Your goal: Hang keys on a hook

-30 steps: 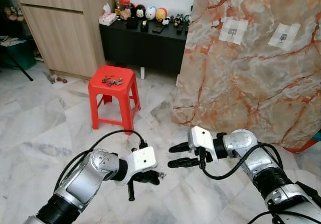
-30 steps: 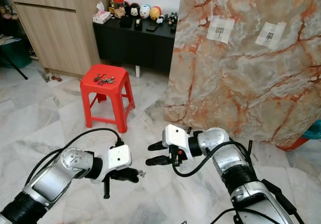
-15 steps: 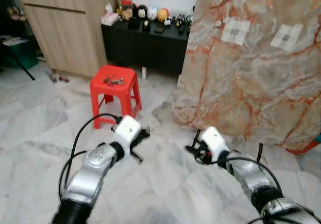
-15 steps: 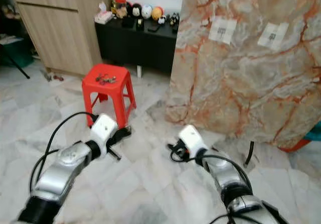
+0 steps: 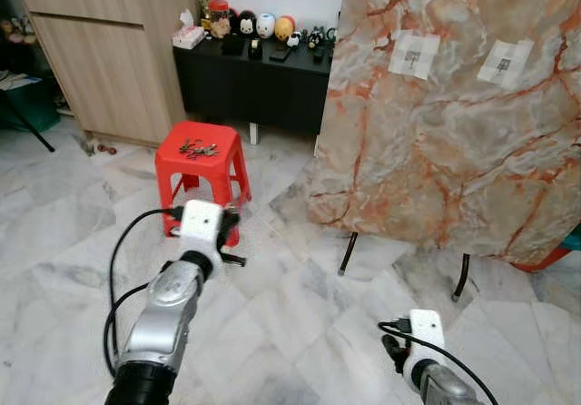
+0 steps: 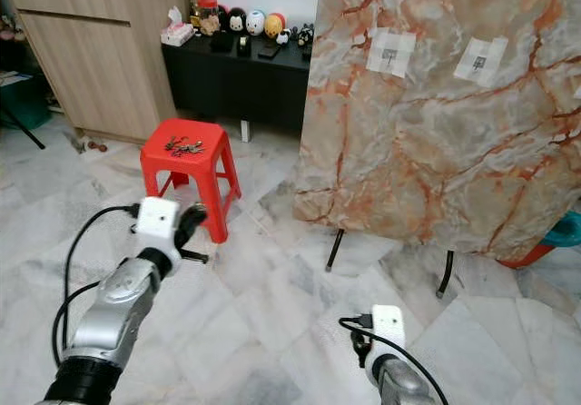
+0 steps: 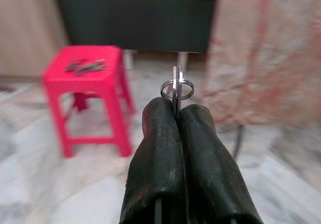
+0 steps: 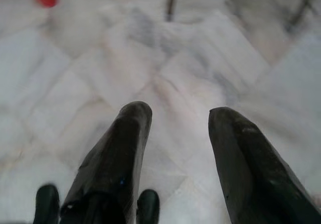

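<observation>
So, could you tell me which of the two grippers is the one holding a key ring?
The left gripper: its fingers are pressed together on a metal key ring, raised toward the red stool. The right gripper is open above the marble floor.

- Key ring (image 7: 176,87): thin shiny metal.
- Left end effector (image 7: 179,114): smooth black fingers (image 7: 155,148) with a dull sheen.
- Stool (image 5: 203,160): glossy red plastic.
- Floor (image 5: 300,323): polished pale marble.
- Leaning slab (image 5: 454,123): orange-veined marble look.
- Cabinet (image 5: 109,51): matt wood grain.
</observation>
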`<state>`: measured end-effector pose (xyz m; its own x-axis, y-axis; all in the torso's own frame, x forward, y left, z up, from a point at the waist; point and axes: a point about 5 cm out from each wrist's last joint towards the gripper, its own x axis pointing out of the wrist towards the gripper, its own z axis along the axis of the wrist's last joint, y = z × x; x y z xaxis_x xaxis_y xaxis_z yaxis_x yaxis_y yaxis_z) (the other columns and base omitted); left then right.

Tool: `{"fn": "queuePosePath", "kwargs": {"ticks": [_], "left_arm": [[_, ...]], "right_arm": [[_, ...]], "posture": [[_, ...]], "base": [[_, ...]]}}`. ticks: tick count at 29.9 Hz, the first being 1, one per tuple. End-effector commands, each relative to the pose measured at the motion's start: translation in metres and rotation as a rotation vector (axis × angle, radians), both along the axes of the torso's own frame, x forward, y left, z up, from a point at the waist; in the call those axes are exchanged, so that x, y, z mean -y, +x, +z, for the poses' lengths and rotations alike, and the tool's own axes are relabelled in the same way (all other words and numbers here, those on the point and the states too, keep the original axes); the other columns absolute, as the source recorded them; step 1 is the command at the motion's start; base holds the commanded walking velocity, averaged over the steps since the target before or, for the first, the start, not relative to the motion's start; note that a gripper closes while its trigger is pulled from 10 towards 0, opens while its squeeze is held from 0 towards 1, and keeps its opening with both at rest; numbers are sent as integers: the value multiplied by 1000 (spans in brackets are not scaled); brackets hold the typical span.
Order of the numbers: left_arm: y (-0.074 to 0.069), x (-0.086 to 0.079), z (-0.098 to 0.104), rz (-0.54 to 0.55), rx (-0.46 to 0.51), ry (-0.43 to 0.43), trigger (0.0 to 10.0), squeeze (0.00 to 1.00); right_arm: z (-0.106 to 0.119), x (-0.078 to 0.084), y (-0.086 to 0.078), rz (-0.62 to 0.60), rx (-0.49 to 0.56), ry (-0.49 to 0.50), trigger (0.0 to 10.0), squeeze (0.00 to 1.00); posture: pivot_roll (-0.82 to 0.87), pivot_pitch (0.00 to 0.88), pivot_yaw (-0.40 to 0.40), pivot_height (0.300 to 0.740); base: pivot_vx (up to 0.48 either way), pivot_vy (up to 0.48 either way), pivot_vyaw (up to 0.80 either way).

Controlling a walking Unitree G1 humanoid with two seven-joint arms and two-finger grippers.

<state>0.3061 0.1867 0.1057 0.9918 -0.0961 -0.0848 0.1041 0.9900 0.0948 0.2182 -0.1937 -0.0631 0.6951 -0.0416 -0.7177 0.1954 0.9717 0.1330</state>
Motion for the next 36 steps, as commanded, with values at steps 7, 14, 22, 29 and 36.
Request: {"fn": "queuePosePath", "kwargs": {"ticks": [7, 14, 22, 29, 36], "left_arm": [[-14, -28, 4, 114, 59, 14, 10000, 0], [-10, -22, 8, 106, 84, 14, 10000, 0], [0, -12, 10, 77, 95, 13, 10000, 0], [-2, -8, 8, 58, 94, 3, 10000, 0], [-2, 1, 12, 0, 109, -41, 10000, 0]], "right_arm": [[-8, -6, -12, 14, -23, 5, 10000, 0], [-11, -7, -18, 16, -51, 6, 10000, 0], [-14, -4, -23, 3, -71, -4, 10000, 0], [-17, -3, -29, 10, -94, -15, 10000, 0], [-19, -4, -32, 4, -106, -12, 10000, 0]], "posture": [[75, 0, -72, 740], [60, 0, -66, 740], [54, 0, -62, 740], [68, 0, -72, 740], [75, 0, -70, 740]], "base": [[0, 0, 0], [0, 0, 0], [0, -234, 0], [0, -344, 0], [0, -97, -114]]}}
